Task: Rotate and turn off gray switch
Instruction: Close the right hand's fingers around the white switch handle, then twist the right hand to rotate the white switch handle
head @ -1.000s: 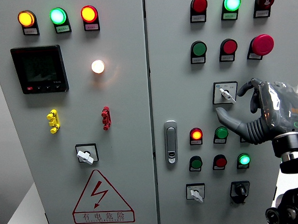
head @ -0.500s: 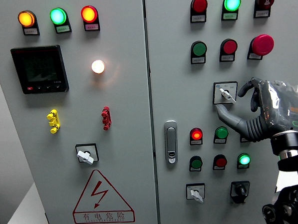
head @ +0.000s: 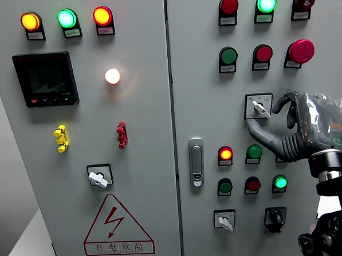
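The right hand (head: 300,127) is built of dark grey, rubber-like fingers (head: 263,136) with ribbed, segmented joints. Its back is a light grey shell under a clear, shiny plastic film that catches the light in wrinkles. On the edge of the shell there is a small green marking. Below the hand sits a black wrist collar (head: 327,160), then a polished silver metal ring (head: 332,175). The black forearm (head: 336,222) under it shows round black fittings and a thin dark cable along its side.
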Robot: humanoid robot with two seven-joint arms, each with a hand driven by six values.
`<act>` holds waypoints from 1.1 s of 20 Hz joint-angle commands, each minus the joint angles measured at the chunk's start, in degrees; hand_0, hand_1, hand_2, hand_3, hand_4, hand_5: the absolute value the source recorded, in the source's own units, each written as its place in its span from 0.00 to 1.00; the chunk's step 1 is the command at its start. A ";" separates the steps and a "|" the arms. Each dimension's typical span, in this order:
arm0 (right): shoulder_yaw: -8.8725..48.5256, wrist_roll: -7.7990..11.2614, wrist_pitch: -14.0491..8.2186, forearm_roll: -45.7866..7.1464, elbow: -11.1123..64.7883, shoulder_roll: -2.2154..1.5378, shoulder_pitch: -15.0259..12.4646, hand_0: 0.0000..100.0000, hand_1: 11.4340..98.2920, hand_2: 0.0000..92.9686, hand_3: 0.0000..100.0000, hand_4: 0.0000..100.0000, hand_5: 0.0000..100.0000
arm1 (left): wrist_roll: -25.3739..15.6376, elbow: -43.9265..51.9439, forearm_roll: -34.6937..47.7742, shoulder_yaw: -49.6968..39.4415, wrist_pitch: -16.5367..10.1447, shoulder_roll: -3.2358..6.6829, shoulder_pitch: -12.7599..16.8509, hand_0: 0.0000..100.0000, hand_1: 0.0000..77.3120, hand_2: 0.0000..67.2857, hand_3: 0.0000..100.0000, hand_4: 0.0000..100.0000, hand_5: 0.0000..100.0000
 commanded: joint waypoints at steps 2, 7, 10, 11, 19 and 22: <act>-0.78 -0.89 -0.09 -0.05 -0.09 0.00 0.27 0.00 0.31 0.70 0.97 0.83 0.96 | -0.07 0.00 0.00 0.00 0.00 -0.01 0.00 0.00 0.00 0.15 0.22 0.12 0.12; -1.22 -1.24 -1.58 -0.14 -1.14 0.09 0.80 0.00 0.29 0.72 0.98 0.83 0.96 | 0.02 0.00 0.00 0.00 0.00 -0.01 0.00 0.00 0.00 0.15 0.22 0.12 0.12; -1.22 -1.60 -1.76 -0.22 -1.14 0.00 0.88 0.00 0.28 0.73 0.99 0.83 0.96 | -0.07 0.00 0.00 0.00 0.00 -0.01 0.00 0.00 0.00 0.15 0.21 0.12 0.12; -1.31 -1.68 -1.84 -0.31 -1.14 0.00 0.89 0.00 0.28 0.73 0.99 0.83 0.96 | -0.07 0.00 0.00 0.00 0.00 -0.01 0.00 0.00 0.00 0.15 0.21 0.12 0.12; -1.93 -1.86 -2.02 -0.66 -2.19 0.09 1.41 0.12 0.26 0.75 0.99 0.83 0.96 | 0.02 0.00 0.00 0.00 0.00 -0.01 0.00 0.00 0.00 0.15 0.22 0.12 0.12; -1.93 -1.95 -2.81 -0.84 -3.16 0.09 2.03 0.14 0.27 0.75 0.99 0.83 0.96 | 0.02 0.00 0.00 0.00 0.00 -0.01 0.00 0.00 0.00 0.15 0.22 0.12 0.12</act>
